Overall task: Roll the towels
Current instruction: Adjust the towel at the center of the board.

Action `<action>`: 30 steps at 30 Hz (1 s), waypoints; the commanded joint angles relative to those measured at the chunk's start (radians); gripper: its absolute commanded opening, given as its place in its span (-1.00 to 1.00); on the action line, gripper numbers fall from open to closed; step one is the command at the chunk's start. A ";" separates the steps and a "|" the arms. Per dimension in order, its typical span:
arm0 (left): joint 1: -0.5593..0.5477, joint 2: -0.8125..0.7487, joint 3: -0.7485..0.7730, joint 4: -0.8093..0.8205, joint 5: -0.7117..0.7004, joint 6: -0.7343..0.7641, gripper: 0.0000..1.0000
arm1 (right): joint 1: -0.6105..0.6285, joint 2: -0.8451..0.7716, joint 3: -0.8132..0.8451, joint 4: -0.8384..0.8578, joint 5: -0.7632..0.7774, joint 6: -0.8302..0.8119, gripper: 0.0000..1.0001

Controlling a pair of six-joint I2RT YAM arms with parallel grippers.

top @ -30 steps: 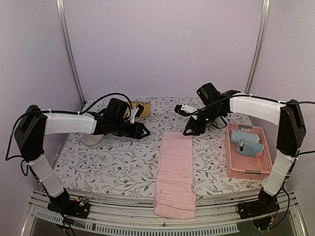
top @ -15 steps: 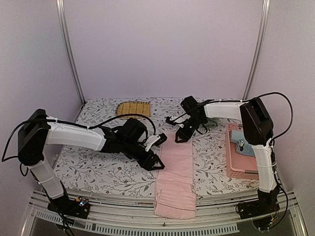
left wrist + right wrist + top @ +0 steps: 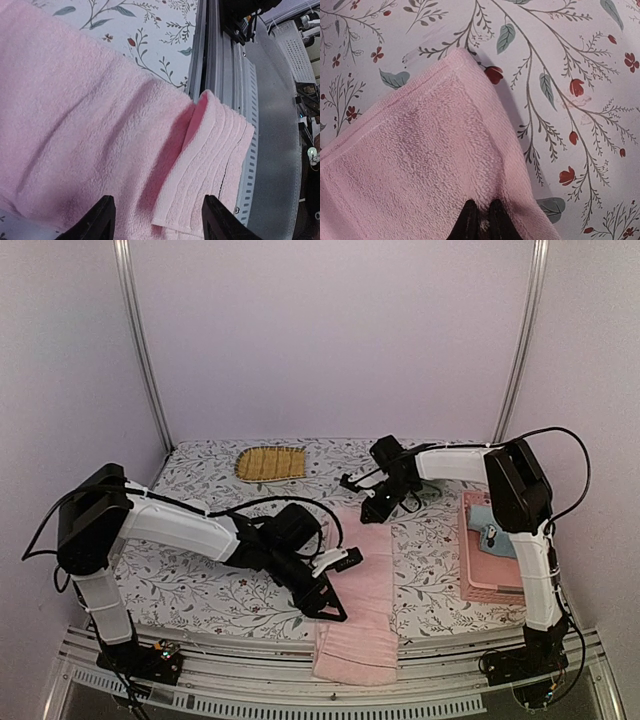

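Left gripper (image 3: 159, 212) is at the near end of the pink towel (image 3: 368, 575), on its left edge. Its jaws are wide and nothing is in them.

That end is doubled back into a ribbed fold. It hangs off the surface (image 3: 200, 585) edge over the rail (image 3: 225, 100).

The pink towel lies lengthwise down the middle, flat apart from a few shallow creases.

Right gripper (image 3: 482, 209) is at the towel's far end, just in from the far corner. Its jaws are narrow and the tips are dug into the pile. It looks like a pinch on the top layer, but how much cloth it has is hidden.

Basket (image 3: 505, 592) is right of the towel with the blue towel (image 3: 495, 525) in it. I can't make out a green one. Mat (image 3: 268, 462) is beyond the far end and out of play.

My read: this is setup for the roll, which hasn't started.

To do it well:
- Drop the left gripper low enough to take every layer of the near fold, then close. A top-layer-only grab will peel it open.
- Bring the overhang back onto the surface first. Rolling over the edge will snag on the rail.
- Use the right gripper's pinch as the anchor and pull just taut enough to flatten the creases.
- Keep the long edges parallel, or the roll will cone.
- Risk: a corner-only grip at the far end lets that end skew under tension.
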 commanded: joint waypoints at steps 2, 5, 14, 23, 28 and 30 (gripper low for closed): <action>-0.001 0.046 0.004 -0.052 0.086 -0.003 0.15 | -0.025 0.050 -0.043 -0.023 -0.032 0.016 -0.80; -0.001 0.076 0.026 -0.085 0.104 0.000 0.08 | -0.028 0.043 -0.054 -0.012 -0.036 0.017 -0.84; -0.013 0.116 0.070 -0.160 0.049 0.009 0.04 | -0.036 0.037 -0.067 -0.002 -0.042 0.018 -0.90; -0.018 0.119 0.093 -0.202 0.099 0.073 -0.46 | -0.041 0.042 -0.064 -0.001 -0.042 0.024 -0.92; -0.021 0.120 0.109 -0.204 0.105 0.098 -0.79 | -0.045 0.044 -0.064 0.001 -0.044 0.026 -0.94; -0.019 0.112 0.113 -0.195 0.093 0.107 -0.92 | -0.047 0.047 -0.063 0.001 -0.045 0.029 -0.95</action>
